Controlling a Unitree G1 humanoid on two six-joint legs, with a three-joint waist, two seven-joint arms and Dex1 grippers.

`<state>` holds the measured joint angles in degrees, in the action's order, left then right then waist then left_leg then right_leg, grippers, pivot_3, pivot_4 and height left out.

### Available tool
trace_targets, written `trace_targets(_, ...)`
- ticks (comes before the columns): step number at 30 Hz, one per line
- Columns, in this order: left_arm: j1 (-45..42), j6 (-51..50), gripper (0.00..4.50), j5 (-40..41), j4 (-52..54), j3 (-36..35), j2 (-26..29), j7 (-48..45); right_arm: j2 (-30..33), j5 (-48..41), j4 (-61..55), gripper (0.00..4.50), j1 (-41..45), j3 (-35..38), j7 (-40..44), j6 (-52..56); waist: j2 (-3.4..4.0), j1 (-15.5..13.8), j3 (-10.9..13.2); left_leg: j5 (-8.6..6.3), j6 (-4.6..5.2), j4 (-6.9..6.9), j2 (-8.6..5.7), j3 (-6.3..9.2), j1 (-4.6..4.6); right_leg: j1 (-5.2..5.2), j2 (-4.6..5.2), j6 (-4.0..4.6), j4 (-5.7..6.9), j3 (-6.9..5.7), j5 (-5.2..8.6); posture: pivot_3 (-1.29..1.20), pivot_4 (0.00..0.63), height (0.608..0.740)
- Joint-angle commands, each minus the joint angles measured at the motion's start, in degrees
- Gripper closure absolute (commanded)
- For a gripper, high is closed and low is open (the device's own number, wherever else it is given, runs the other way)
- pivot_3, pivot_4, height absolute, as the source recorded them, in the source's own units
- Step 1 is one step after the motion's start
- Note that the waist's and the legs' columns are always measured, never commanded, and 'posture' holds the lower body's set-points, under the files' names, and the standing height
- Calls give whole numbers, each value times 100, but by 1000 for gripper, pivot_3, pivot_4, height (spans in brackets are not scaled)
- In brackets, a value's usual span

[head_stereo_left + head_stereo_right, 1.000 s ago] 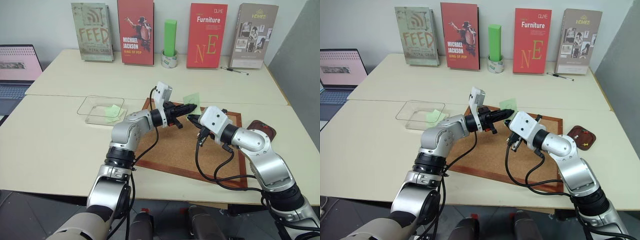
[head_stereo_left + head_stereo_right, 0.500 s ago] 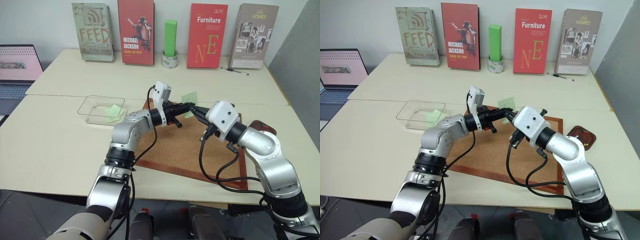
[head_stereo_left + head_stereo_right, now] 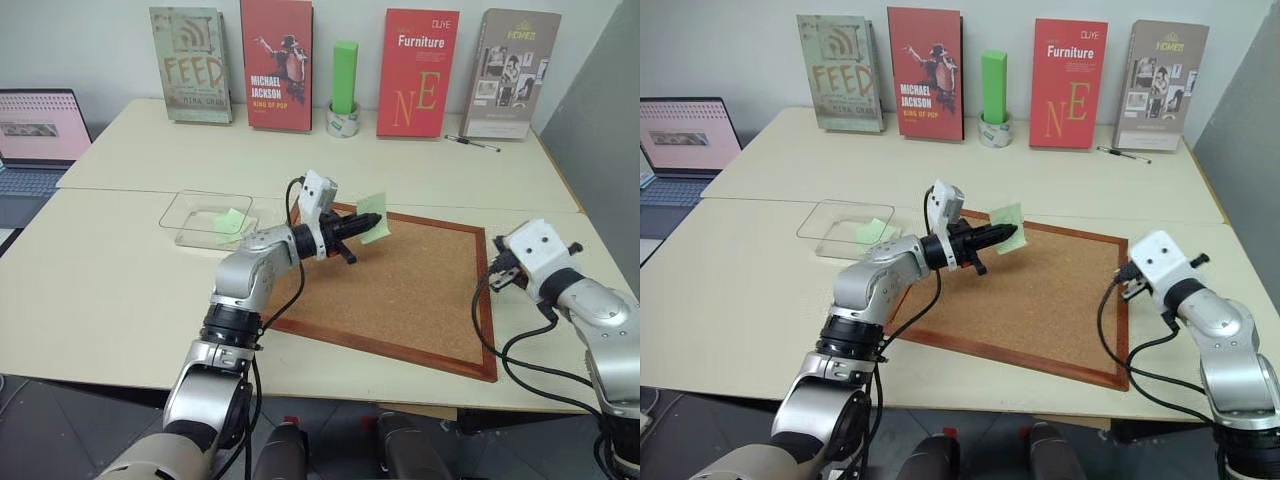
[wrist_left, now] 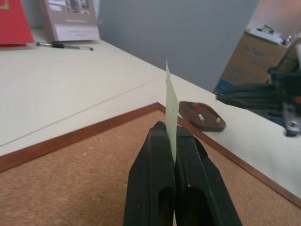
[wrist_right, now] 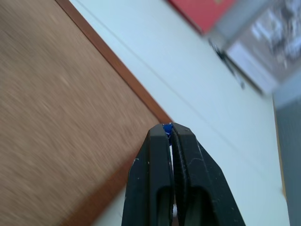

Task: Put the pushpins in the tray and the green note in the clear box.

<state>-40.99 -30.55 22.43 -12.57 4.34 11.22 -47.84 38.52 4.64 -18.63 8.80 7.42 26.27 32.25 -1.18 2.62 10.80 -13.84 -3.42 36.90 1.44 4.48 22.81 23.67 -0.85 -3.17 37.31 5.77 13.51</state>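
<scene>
Right gripper (image 5: 169, 129) has swung away to the frame's right edge, pinching 1 blue pushpin (image 5: 166, 126), while left gripper (image 3: 362, 222) stays clamped on the freed green note (image 3: 372, 216) mid-frame, ready for boxing.

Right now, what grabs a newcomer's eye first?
The left gripper, shut on a pale green paper note, holds it above the wood-framed corkboard. The right gripper, by the board's right edge, pinches a tiny blue pushpin. The clear plastic box already holds another green note.
</scene>
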Motion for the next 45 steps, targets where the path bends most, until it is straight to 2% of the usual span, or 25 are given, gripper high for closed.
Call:
trace_targets(1,62,56,4489,-33,463,45,63,58,157,222,890,4500,284,-17,-175,-426,0,24,0,0,0,2,0,0,-1,0,0,0,1,1,0,0,150,740)
trace_targets(6,140,36,4489,-53,639,94,112,105,293,497,1924,4500,619,-262,-294,-772,1,56,0,0,0,6,-2,-1,-2,-6,1,-3,1,3,-3,0,150,740)
trace_targets(10,177,33,4489,-71,715,128,143,119,327,553,2315,4500,789,-359,-286,-881,1,61,-1,0,0,2,-2,-1,-3,-7,1,-3,-1,3,-2,0,150,740)
trace_targets(14,177,48,4500,-79,723,151,154,132,327,547,2428,3699,821,-377,-231,-852,1,60,-1,0,0,2,-2,0,-1,-7,1,-3,-2,2,-2,0,150,740)
trace_targets(17,163,60,4500,-88,699,163,151,127,340,551,2391,2826,808,-339,-250,-824,1,60,-1,0,0,4,-2,0,-2,-9,1,-3,-2,2,-3,0,150,740)
trace_targets(21,143,75,4500,-103,666,180,158,99,398,524,2217,2069,763,-264,-216,-735,1,61,-1,0,0,5,-2,0,-6,-13,1,-4,-2,2,-3,0,150,740)
trace_targets(38,95,168,4500,-165,569,217,167,68,522,214,1349,2069,657,292,-144,-22,2,62,-1,0,0,5,-2,0,-6,-13,1,-4,-2,3,-3,0,150,740)
trace_targets(40,98,186,4500,-179,563,203,195,73,492,5,1036,2069,678,385,29,-8,2,64,-1,0,0,4,-2,0,-6,-13,1,-4,-1,2,-3,0,150,740)
trace_targets(45,112,299,4500,-347,691,117,435,186,25,-1311,-269,2069,775,171,967,270,1,94,-1,0,0,4,2,2,-9,-14,-4,-4,0,1,-3,0,150,740)
